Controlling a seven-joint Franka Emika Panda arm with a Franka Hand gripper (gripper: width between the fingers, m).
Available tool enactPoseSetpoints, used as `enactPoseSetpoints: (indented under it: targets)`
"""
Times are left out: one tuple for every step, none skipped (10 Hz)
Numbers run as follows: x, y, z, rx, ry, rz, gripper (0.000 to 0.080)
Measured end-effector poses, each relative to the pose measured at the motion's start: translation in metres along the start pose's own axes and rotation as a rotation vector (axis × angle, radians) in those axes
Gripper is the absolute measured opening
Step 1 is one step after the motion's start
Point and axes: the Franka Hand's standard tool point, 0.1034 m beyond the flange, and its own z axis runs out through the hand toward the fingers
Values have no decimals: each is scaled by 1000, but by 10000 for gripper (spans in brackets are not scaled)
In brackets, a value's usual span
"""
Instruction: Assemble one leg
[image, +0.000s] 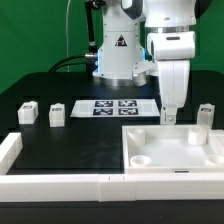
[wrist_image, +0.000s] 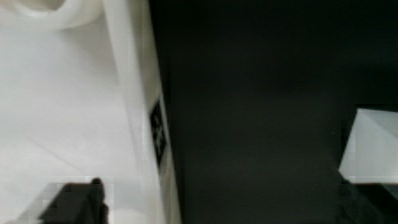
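Caught in both views, the gripper (image: 169, 117) stands parted: tips lost against white shapes in the exterior view, but two dark fingers well apart at the frame's edge in the wrist view. Hangs low on the exterior view's right, at the far edge of the panel (image: 190, 150), tips close to table (image: 90, 140) level. Cannot tell whether touching anything.

Nearest leg: one hidden behind the gripper in the exterior view. Right leg (image: 204, 115), upright on the table just past the panel's far edge, near the gripper on the exterior view's right, apart from it. Well off on the exterior view's left, two more: left leg (image: 29, 112) and second leg (image: 56, 115), both upright, near each other but not touching. Flat between that pair and the gripper, the marker board (image: 115, 107), four tags facing up.

Panel lying flat at the front right of the exterior view, raised rim around it, round socket (image: 143, 158) near its front left corner. Along the front, a long bar (image: 60, 185); at the left edge, a side bar (image: 10, 150).

In the wrist view: panel (wrist_image: 71, 110) beneath the left finger, a socket's curve at one corner, then a strip of dark table, then a white block (wrist_image: 374, 145) cut by the frame. Cannot tell for sure which leg, if any.
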Motion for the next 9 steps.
enactPoseSetpoints:
  targets:
    - [0, 0, 0, 1, 3, 85, 649]
    - [1, 0, 0, 3, 5, 206, 649]
    - [1, 0, 0, 4, 5, 300, 649]
    - [1, -1, 0, 4, 5, 357, 649]
    - [2, -1, 0, 7, 9, 482, 649]
    - [5, -2, 2, 7, 18, 642, 649]
    - [15, -6, 9, -8, 43, 854, 649]
    - [25, -7, 9, -17, 60, 994, 649]
    - [39, -14, 8, -11, 74, 1191, 649]
